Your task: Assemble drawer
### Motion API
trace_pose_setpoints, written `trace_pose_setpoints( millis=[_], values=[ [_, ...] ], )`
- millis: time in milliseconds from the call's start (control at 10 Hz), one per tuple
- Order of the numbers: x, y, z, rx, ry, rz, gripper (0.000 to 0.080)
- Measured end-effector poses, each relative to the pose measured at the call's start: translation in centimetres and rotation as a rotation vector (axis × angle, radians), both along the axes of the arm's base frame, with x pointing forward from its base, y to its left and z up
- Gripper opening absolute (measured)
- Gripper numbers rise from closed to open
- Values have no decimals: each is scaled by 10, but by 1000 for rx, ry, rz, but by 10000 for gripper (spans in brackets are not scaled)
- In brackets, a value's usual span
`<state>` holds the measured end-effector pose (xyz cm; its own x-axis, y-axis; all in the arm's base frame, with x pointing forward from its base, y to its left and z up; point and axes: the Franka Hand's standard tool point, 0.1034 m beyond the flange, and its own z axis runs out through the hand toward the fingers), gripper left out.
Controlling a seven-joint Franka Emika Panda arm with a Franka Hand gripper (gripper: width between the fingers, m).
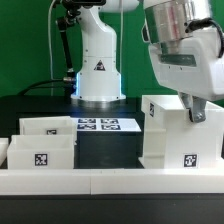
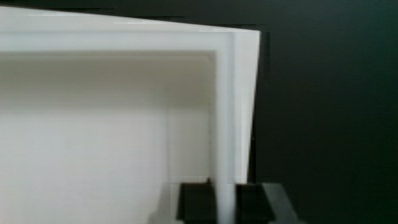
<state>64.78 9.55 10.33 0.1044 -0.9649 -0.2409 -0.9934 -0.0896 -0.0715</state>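
gripper (image 1: 197,111) sits on top of the housing (image 1: 180,142), which stands upright at the exterior view's right, just beside the low border wall (image 1: 110,183).

Key relation: the housing is straight under the claw, not off to a side. One thin side wall (image 2: 231,110) runs in between the fingers (image 2: 199,203), its long edge stretching away from the claw.

Jaws are narrow and, as far as I can judge, pinched on that wall (no gap visible either side of the panel in the wrist view).

Both trays lie toward the exterior view's left of the housing and apart from it: rear tray (image 1: 48,127), front tray (image 1: 38,158), open tops up. The marker board (image 1: 108,125) lies flat farther back, between the trays and the housing.

The exterior view gives the layout, but the fingertip contact is hard to read there. The wrist view shows the grip on the wall, but no trays and no board.
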Motion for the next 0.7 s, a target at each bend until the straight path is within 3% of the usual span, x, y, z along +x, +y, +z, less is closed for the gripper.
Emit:
trace_pose_setpoints(
  millis=[100, 200, 300, 500, 700],
  values=[
    [0, 0, 0, 0, 0, 2, 114],
    [0, 1, 0, 0, 0, 3, 249],
    [-1, 1, -1, -2, -8, 39, 249],
    [-5, 1, -2, -8, -32, 156, 595],
    [-7, -7, 14, -9, -93, 333, 632]
  ],
)
